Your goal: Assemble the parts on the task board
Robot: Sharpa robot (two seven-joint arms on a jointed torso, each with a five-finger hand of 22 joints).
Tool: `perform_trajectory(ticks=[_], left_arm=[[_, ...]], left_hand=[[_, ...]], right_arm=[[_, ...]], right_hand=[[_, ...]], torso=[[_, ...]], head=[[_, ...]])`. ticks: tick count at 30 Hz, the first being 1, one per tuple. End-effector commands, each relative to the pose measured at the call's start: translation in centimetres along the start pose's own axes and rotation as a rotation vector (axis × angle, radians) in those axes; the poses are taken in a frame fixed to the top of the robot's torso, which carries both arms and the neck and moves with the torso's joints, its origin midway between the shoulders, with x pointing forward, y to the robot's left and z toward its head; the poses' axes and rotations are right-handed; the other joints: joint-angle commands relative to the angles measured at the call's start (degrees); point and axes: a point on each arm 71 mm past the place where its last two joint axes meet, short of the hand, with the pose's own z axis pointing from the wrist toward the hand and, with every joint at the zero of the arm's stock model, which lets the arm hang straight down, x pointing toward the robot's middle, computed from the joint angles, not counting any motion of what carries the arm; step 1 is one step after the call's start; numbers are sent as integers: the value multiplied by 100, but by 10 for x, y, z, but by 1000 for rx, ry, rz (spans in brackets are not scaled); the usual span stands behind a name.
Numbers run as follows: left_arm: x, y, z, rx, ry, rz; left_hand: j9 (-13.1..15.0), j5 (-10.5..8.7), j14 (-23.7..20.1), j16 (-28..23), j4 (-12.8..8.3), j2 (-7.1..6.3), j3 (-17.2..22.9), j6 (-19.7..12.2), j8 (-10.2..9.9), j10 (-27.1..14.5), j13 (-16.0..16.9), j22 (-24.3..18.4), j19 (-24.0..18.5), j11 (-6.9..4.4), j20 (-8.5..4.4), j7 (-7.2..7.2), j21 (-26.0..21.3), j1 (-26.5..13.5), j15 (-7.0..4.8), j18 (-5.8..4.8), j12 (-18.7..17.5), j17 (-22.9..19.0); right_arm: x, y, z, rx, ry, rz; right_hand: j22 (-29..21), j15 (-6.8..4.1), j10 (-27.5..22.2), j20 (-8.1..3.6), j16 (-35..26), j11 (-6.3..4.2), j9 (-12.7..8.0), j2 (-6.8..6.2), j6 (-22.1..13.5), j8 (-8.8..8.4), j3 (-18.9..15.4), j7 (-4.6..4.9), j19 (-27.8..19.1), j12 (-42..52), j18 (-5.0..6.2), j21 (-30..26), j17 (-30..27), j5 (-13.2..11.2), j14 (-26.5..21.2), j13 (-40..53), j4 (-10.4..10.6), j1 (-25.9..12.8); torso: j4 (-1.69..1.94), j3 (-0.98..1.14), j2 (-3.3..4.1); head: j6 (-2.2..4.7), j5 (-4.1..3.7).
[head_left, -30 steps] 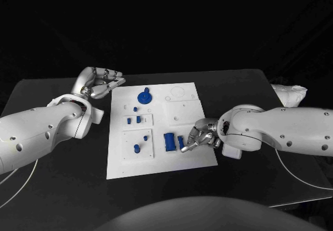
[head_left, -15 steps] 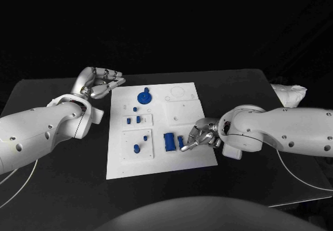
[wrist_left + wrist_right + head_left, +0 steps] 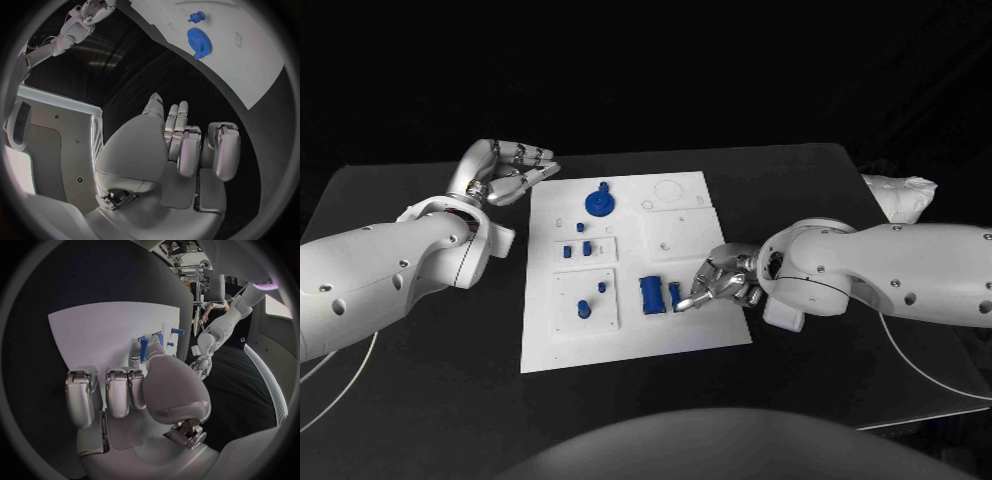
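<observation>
Your right hand (image 3: 718,285) has its fingertips (image 3: 687,303) closing on the slim blue peg (image 3: 675,295) lying on the task board (image 3: 697,330) beside a thicker blue cylinder (image 3: 651,294); it looks light, rigid and slippery, so pinch mid-length, while your left hand (image 3: 514,170) rests curled and empty at the board's far corner

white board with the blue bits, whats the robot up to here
The robot is putting small blue parts together on the white task board in the middle of the black table. Its right hand is down at the board's right edge, fingertips at a small blue peg beside a larger blue cylinder; whether it grips the peg is unclear. The left hand rests off the board's far left corner with fingers curled, holding nothing. A blue gear sits further up the board.
</observation>
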Motion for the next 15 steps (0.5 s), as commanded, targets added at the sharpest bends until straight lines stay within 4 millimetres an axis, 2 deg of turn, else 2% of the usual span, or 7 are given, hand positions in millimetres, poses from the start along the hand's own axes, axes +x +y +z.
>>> perform_trajectory(ticks=[1, 11, 15], left_arm=[[2, -2, 1, 10, 14, -5], [2, -2, 0, 11, 14, -6], [2, -2, 0, 11, 15, -6]], left_hand=[[-7, 29, 605, 15, 9, 60, -28, 26, -31, 26, -3, 1510, 613, 2, -15, -6, 14, 10, -11, -42, -11, 1505], [-7, 29, 605, 15, 9, 60, -28, 26, -31, 26, -3, 1510, 613, 2, -15, -6, 14, 10, -11, -42, -11, 1505], [-7, 29, 605, 15, 9, 60, -28, 26, -31, 26, -3, 1510, 613, 2, -15, -6, 14, 10, -11, -42, -11, 1505]], right_arm=[[0, 0, 1, -7, 3, 12], [3, 2, 3, 5, 13, -5], [3, 3, 4, 19, 0, -20]], right_hand=[[1505, -33, 602, -53, 23, -46, 11, 18, 9, -13, -33, 13, 600, -6, -38, 26, 1505, 18, 598, 1501, 15, -43], [1505, -37, 602, -54, 23, -54, 35, 60, 4, -25, -12, 0, 600, -6, -38, 26, 1505, 18, 598, 1501, -25, 43], [1505, -49, 602, -60, 23, -75, 57, 131, 17, -33, 69, -24, 600, -6, -38, 26, 1505, 20, 598, 1501, -126, 224]], torso=[[3, 0, 3], [-1, -1, 4], [-2, -1, 3]], head=[[0, 4], [0, -10], [0, -15]])
